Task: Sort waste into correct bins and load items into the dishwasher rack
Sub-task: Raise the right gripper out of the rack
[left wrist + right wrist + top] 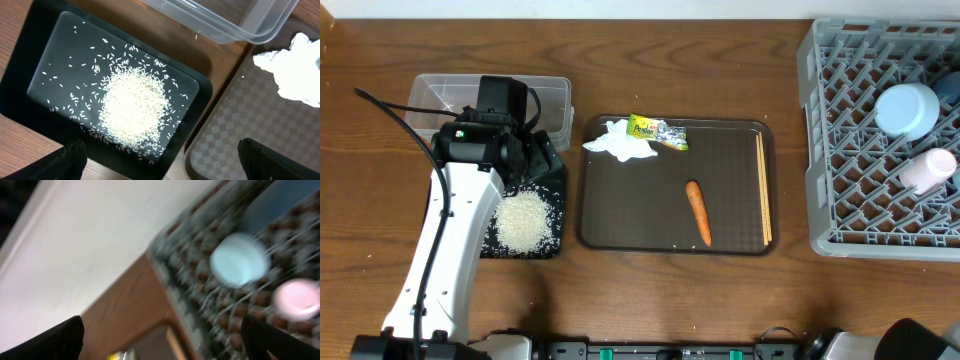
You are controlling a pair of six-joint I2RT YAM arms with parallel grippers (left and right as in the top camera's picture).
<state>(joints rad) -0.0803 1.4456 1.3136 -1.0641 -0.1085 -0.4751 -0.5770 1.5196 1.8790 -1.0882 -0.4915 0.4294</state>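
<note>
L gripper (160,155) & R gripper (162,337) fingers splayed wide; rice heap (134,107) white, loose, in black tray (17,97).

The wooden counter (670,300) is carrying a clear tub (438,95), a black tray (556,205) close to it, a brown tray (630,210) at centre and a grey rack (840,150) at right.

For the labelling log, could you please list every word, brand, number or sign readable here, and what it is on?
Snack wrapper: dark lettering on its yellow-green face, too small to read.
No other text shows in any view; the right wrist view is blurred.
</note>
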